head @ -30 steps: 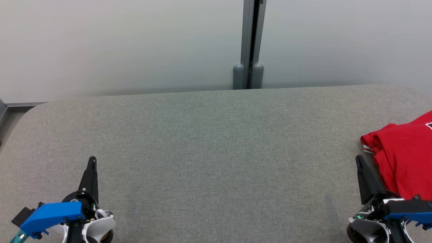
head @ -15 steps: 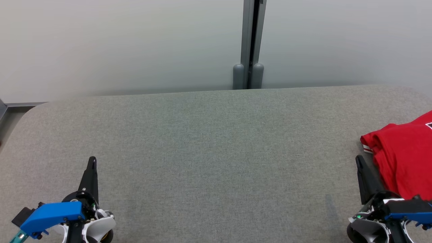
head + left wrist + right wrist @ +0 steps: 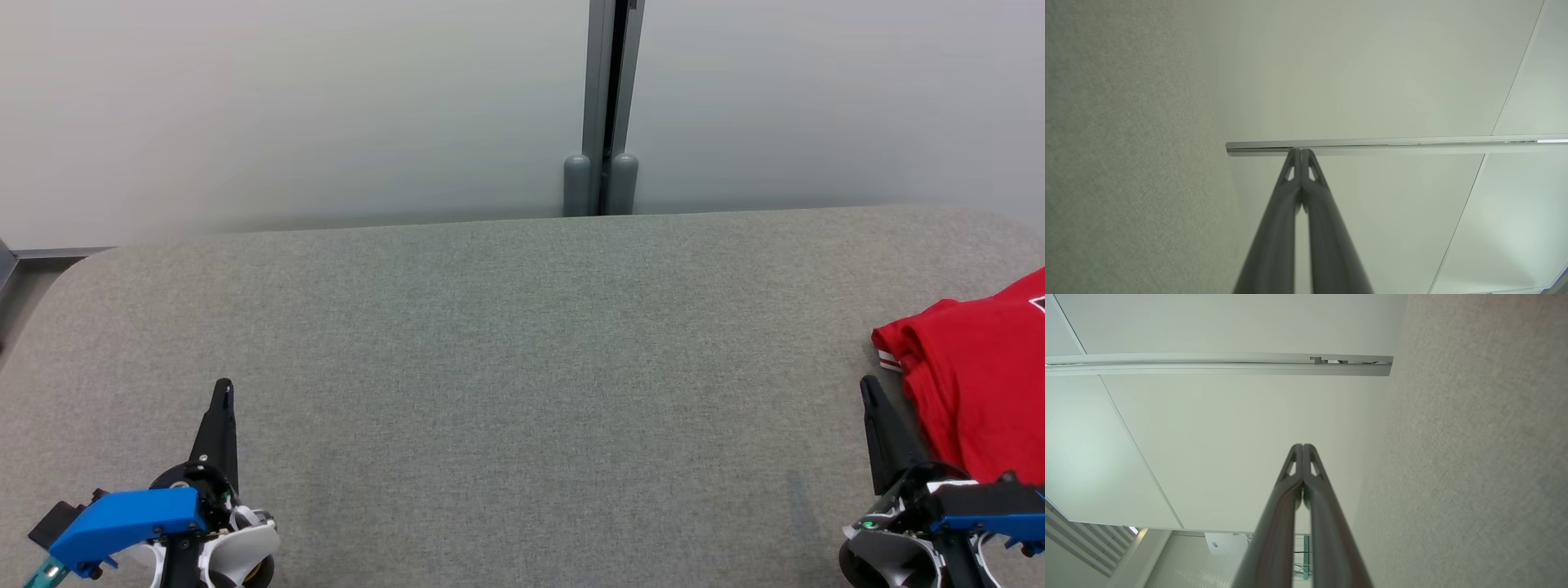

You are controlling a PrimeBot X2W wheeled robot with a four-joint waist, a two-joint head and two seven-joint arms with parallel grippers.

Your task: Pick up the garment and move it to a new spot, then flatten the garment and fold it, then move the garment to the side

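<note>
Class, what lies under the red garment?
The red garment rests on the grey fabric tabletop. Whatever is beneath it is covered, and its right part runs out of frame.

The grey tabletop (image 3: pixel 522 367) lies open from its left edge across the middle, free passage all the way. The red garment (image 3: pixel 980 384) takes up the far right edge. The pale wall (image 3: pixel 286 106) and its metal post (image 3: pixel 604 98) close off the back.

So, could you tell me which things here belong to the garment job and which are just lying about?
Job: red fabric garment with white trim; grey cloth-covered table; left claw and right claw, both shut.
Just there: grey metal wall post.
</note>
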